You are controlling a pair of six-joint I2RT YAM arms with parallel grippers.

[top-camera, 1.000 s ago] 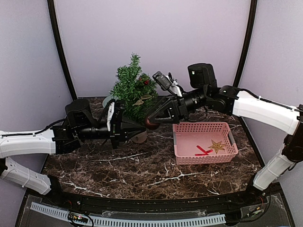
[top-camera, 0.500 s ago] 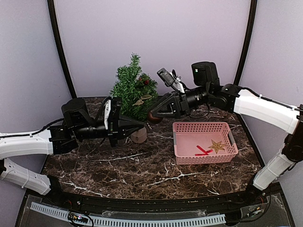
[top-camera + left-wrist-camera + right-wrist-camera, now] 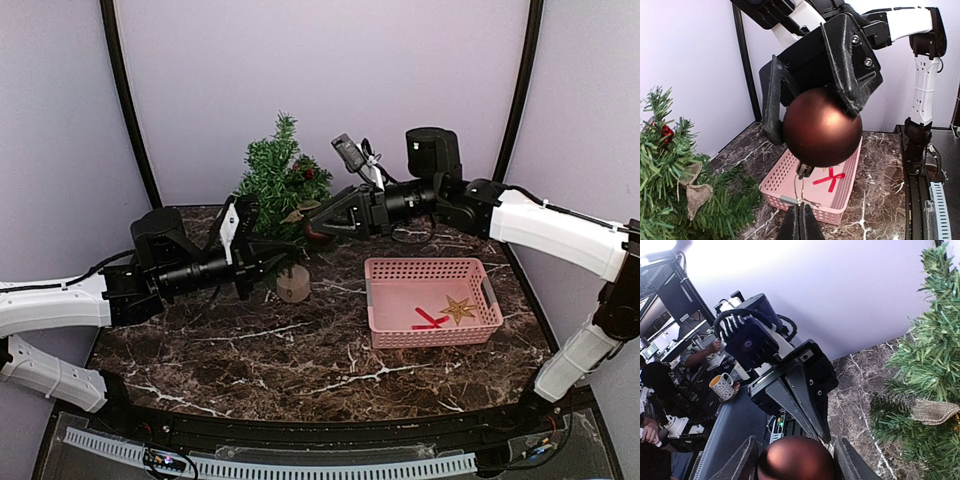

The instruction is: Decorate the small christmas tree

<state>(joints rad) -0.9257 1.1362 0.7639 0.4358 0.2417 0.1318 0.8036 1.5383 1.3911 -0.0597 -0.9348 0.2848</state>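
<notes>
The small christmas tree stands at the back of the table on a tan base; its needles fill the left of the left wrist view. My right gripper is shut on a dark red ball ornament, held just right of the tree's lower branches. The ball also shows in the right wrist view, between my fingers. My left gripper is shut on the ball's thin hanging loop, directly facing the ball.
A pink basket right of the tree holds a gold star and a red bow. Red berries and a burlap bow hang on the tree. Purple walls and black posts close in the back.
Both grippers moved back toward the tree with the ball between them. The left gripper no longer covers the tree's base.
</notes>
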